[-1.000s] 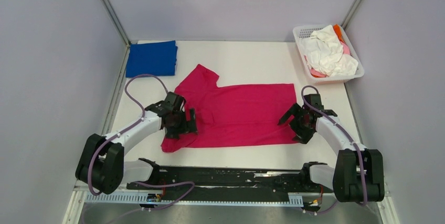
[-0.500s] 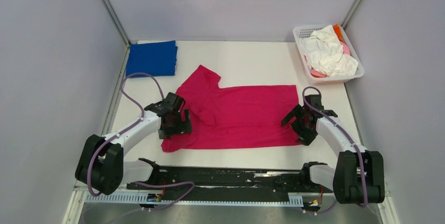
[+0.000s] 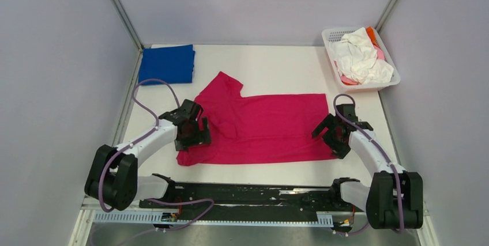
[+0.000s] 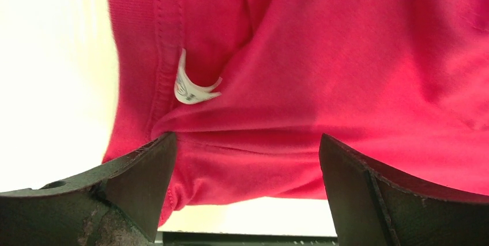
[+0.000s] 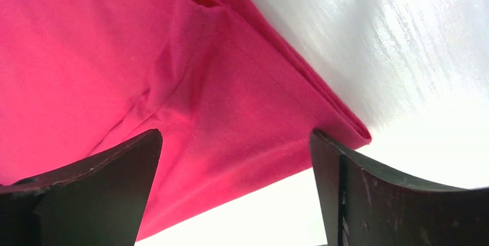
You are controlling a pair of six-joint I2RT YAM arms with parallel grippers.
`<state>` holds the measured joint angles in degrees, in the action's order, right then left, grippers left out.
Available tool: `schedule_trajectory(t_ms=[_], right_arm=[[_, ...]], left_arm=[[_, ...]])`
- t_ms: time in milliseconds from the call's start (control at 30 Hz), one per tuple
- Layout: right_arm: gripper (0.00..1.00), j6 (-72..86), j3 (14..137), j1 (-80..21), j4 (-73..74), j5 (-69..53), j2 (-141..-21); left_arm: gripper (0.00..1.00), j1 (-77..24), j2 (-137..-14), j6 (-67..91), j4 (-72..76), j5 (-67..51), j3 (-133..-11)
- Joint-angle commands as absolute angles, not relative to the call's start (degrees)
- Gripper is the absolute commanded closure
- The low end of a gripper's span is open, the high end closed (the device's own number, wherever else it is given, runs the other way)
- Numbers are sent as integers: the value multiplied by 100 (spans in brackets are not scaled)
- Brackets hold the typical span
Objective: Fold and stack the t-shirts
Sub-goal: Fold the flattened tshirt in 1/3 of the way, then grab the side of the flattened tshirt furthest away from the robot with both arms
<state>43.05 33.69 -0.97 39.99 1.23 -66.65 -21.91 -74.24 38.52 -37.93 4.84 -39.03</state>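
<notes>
A magenta-red t-shirt [image 3: 259, 126] lies folded lengthwise across the table, one sleeve pointing to the back left. Its white neck label [image 4: 187, 87] shows in the left wrist view. My left gripper [image 3: 192, 133] is open over the shirt's near left end [image 4: 259, 159], nothing between the jaws but cloth below. My right gripper [image 3: 331, 136] is open over the shirt's near right corner [image 5: 242, 142]. A folded royal-blue t-shirt [image 3: 167, 64] lies at the back left. White, pink and orange shirts [image 3: 360, 59] are heaped in the basket.
A white lattice basket [image 3: 335, 70] stands at the back right against the side wall. Grey walls close in the table on three sides. A black rail [image 3: 248, 191] runs along the near edge between the arm bases.
My left gripper has moved slightly left, still over the shirt's left end. My right gripper has drifted slightly right. The shirt lies as before.
</notes>
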Motion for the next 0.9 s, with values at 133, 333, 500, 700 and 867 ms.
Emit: schedule_trajectory(t_ms=[133, 333, 500, 700, 867], right_arm=[[0, 3453, 3944, -53, 3799, -472, -5322], [0, 3380, 4416, -52, 3171, -351, -5400], [0, 3591, 4602, -50, 2261, -354, -5807], [0, 3548, 4762, -54, 1916, -292, -6408], [0, 3564, 4682, -48, 1813, -1, -6715]], left_arm=[[0, -2196, -6375, 3712, -3999, -373, -4683], [0, -2197, -7294, 3279, -3571, -57, -6073], [0, -2100, -9328, 2983, -3692, 389, -8142], [0, -2030, -11446, 2661, -4257, 1051, -10521], [3, -1988, -12792, 2472, -4622, 1602, -12366]])
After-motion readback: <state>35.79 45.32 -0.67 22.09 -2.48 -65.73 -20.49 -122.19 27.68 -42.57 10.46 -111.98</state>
